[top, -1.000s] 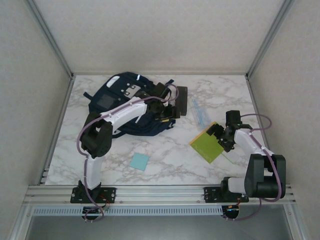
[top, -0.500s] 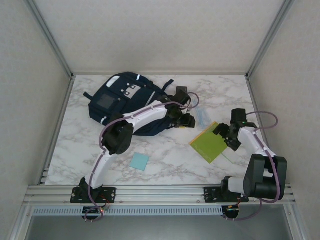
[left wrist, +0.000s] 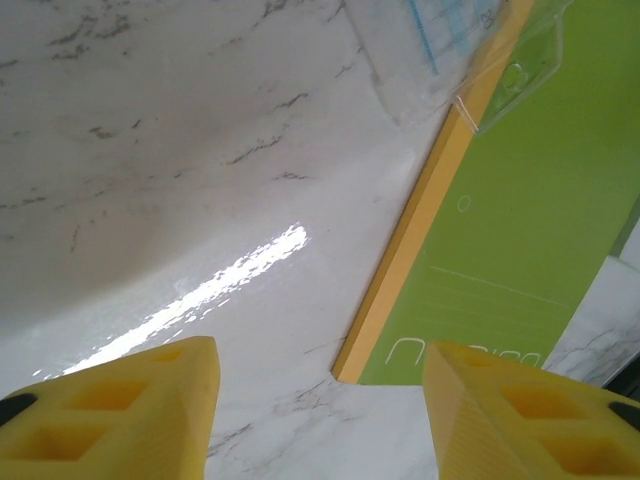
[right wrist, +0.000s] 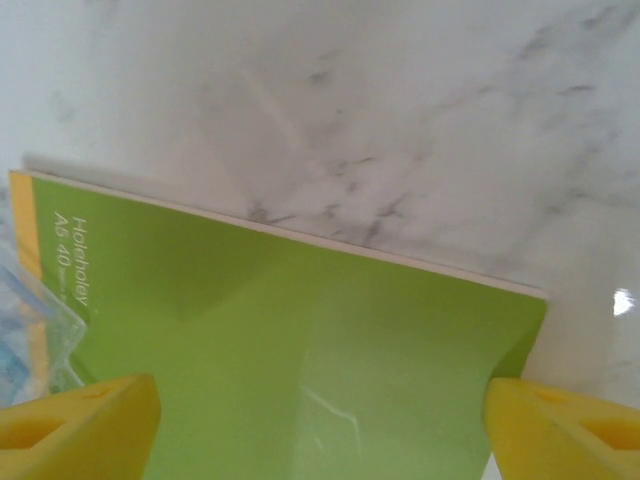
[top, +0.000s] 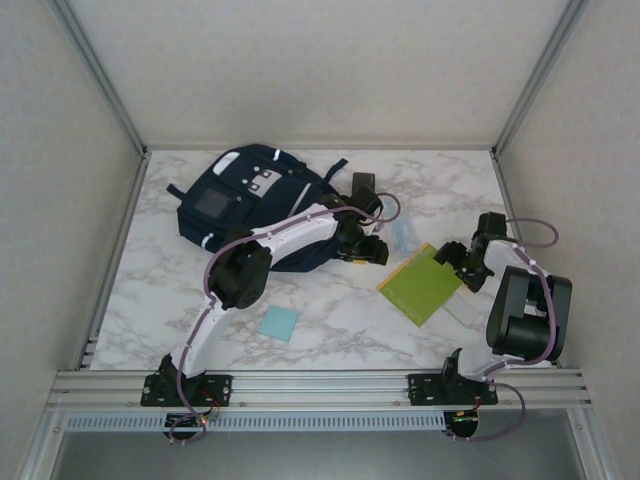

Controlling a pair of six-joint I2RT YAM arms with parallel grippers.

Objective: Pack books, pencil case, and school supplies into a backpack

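Right pincer [right wrist: 320,425] agape over green book [right wrist: 300,330]

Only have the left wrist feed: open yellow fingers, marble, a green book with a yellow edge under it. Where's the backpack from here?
Observer: The backpack lies at the far left of the table, to the left of the left hand and apart from the green book.
Operator: Right arm?
Observer: The right hand hovers at the book's right side, fingers wide apart, nothing gripped.
Operator: Anything else loose?
Observer: A light-blue pad lies alone near the front, left of the book.
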